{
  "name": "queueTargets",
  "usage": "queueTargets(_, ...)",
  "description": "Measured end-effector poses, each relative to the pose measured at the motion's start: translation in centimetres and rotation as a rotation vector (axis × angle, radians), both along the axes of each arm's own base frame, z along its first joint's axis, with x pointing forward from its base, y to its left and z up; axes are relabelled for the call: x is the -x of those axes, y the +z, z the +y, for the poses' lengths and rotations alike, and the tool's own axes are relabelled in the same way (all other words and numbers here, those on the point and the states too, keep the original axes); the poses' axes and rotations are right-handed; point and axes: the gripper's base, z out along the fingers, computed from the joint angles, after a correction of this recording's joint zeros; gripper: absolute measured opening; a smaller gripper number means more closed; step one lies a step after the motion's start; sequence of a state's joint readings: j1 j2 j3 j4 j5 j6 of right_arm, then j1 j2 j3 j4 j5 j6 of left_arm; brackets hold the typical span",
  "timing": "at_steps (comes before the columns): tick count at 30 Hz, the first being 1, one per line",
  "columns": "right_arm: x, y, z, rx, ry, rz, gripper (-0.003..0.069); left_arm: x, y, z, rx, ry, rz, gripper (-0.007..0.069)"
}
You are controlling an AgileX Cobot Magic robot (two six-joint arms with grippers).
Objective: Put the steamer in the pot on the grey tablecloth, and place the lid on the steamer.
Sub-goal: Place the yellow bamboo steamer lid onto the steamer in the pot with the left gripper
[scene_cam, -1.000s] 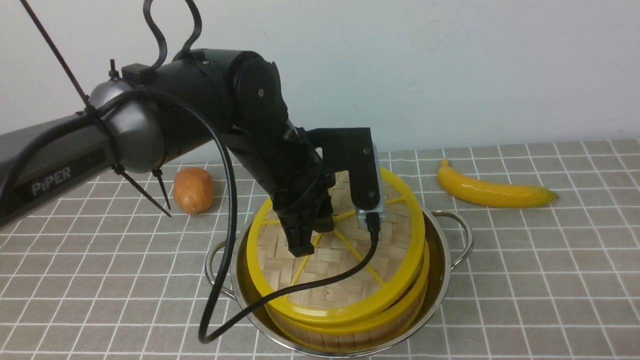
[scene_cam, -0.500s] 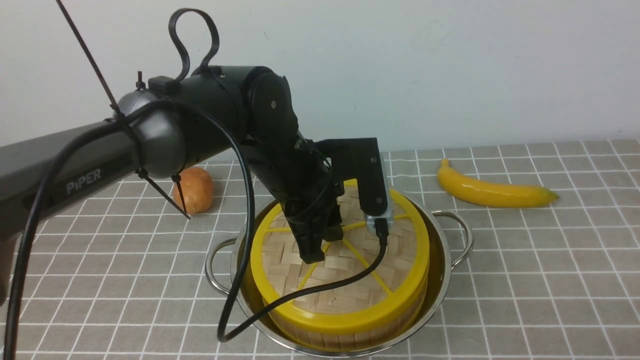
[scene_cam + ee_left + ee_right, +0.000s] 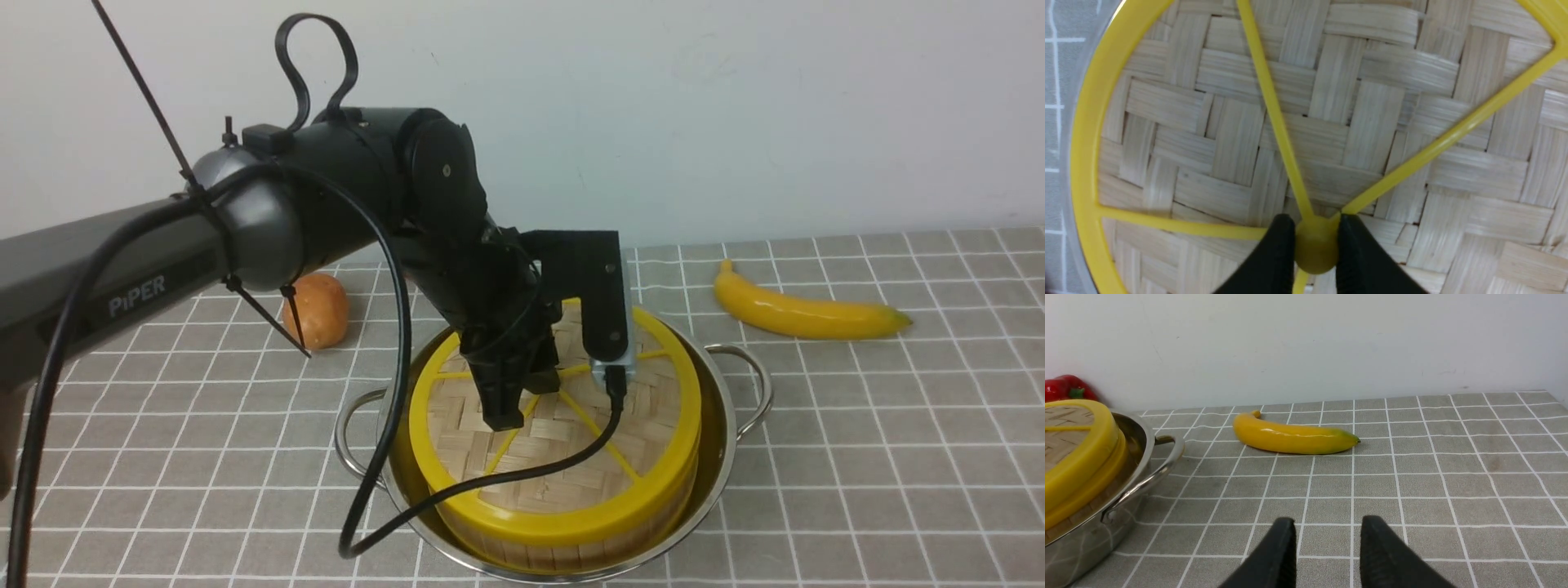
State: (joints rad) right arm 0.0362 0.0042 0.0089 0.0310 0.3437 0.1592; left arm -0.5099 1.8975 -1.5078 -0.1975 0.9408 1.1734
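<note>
The shiny pot (image 3: pixel 722 425) stands on the grey tablecloth (image 3: pixel 857 425) near the front edge. Inside it sits the steamer (image 3: pixel 571 551), only its slatted wall showing under the lid (image 3: pixel 563 457). The woven lid with its yellow rim and spokes lies level on top of the steamer. My left gripper (image 3: pixel 522 400) comes down onto the lid's centre, and in the left wrist view this gripper (image 3: pixel 1315 245) is shut on the yellow knob (image 3: pixel 1314 261). The right gripper (image 3: pixel 1327 539) hangs low over bare cloth to the right of the pot (image 3: pixel 1147 473), open with nothing between its fingers.
A banana (image 3: pixel 804 314) lies on the cloth behind and right of the pot. An orange-brown potato (image 3: pixel 316 309) sits back left, partly behind my left arm. A red pepper (image 3: pixel 1065 388) shows by the wall behind the pot. A black cable (image 3: pixel 384 457) loops over the pot's front left rim.
A second ago the lid hung tilted over the steamer. The left arm has lowered it, and it now lies flat on the steamer's rim. Little has moved in the last half second.
</note>
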Motion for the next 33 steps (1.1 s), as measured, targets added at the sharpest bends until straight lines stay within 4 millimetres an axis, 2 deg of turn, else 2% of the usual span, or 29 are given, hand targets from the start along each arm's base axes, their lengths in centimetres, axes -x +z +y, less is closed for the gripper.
queueTargets(11, 0.0, 0.0, 0.0, 0.000, 0.000, 0.000, 0.0243, -0.6, 2.0, -0.3, 0.009, -0.028, -0.033, 0.0123)
queueTargets(21, 0.0, 0.0, 0.0, -0.001, 0.000, 0.000, 0.0243, -0.9, 1.2, -0.6, -0.003, -0.021, 0.004, 0.0123)
queueTargets(25, 0.0, 0.0, 0.0, -0.001, 0.000, 0.000, 0.0243, -0.9, 2.1, -0.6, -0.002, -0.003, 0.017, 0.0123)
queueTargets(29, 0.0, 0.0, 0.0, -0.001, 0.000, 0.000, 0.0243, -1.2, 4.7, -0.8, 0.020, 0.037, 0.021, 0.0123)
queueTargets(33, 0.0, 0.0, 0.0, -0.001, 0.000, 0.000, 0.0243, -1.0, 5.5, -0.7, 0.014, 0.045, 0.047, 0.0123)
